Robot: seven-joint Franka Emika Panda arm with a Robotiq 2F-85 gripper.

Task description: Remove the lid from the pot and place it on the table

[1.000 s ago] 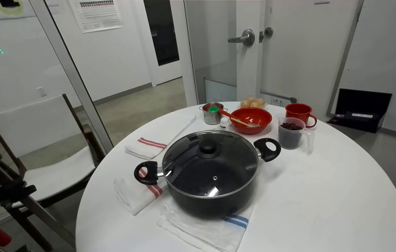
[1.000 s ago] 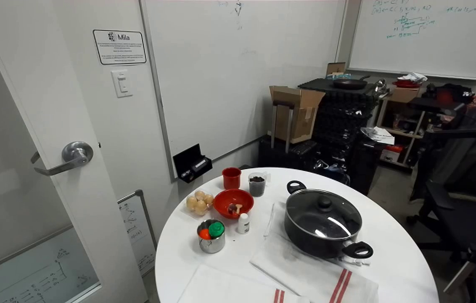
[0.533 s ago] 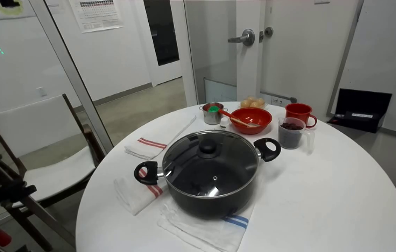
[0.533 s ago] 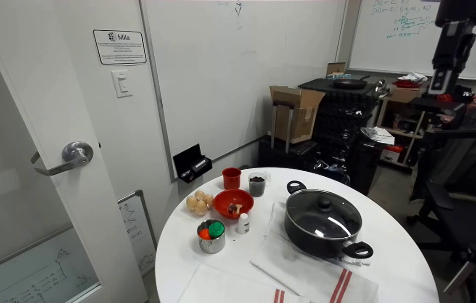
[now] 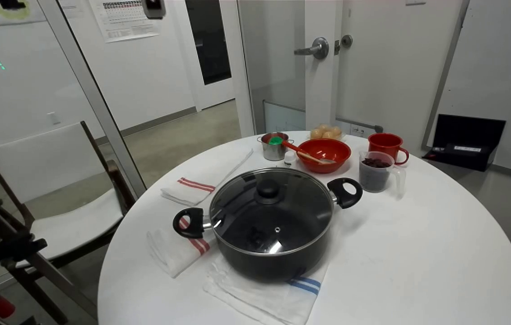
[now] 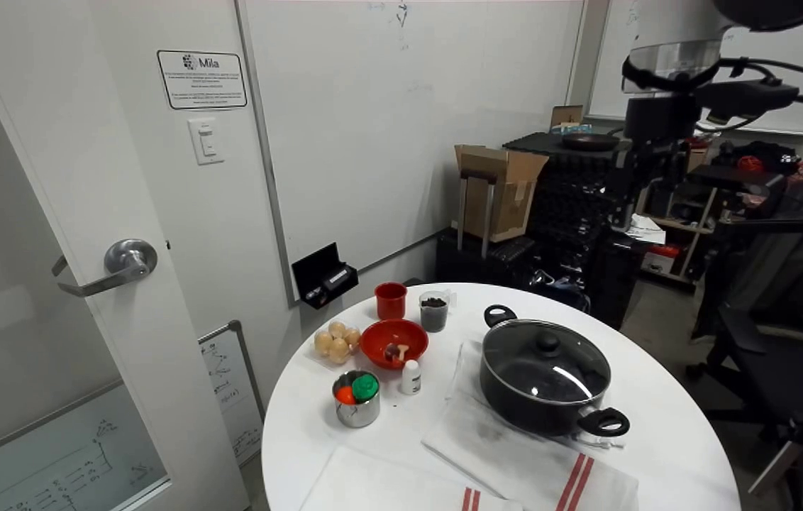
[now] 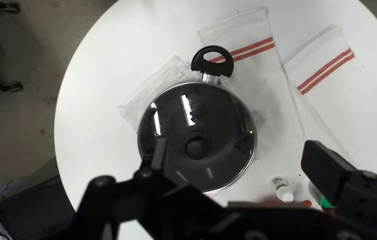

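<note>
The glass lid with its dark knob [image 5: 268, 188] lies on the black pot [image 5: 269, 268]. In both exterior views the lid [image 6: 525, 355] sits level on the pot [image 6: 536, 417]. The pot stands on the round white table [image 5: 422, 253], partly on towels. In the wrist view the lid [image 7: 215, 113] lies below my gripper [image 7: 236, 150]. My gripper is open and empty, fingers wide apart. In an exterior view my gripper [image 6: 618, 213] hangs well above the pot, apart from it. Only a fingertip shows at the top of an exterior view [image 5: 154, 9].
Folded towels [image 6: 536, 454] lie beside and under the pot. A red bowl [image 5: 323, 155], a steel cup [image 5: 273, 149], a red mug [image 5: 386, 144], a measuring cup [image 5: 375, 174], an egg pack [image 6: 338, 341] and a white bottle [image 6: 411, 377] stand on the table.
My arm has come into an exterior view from the top right and moved down and left toward the pot. A fingertip now shows at the top of an exterior view. The objects have not moved.
</note>
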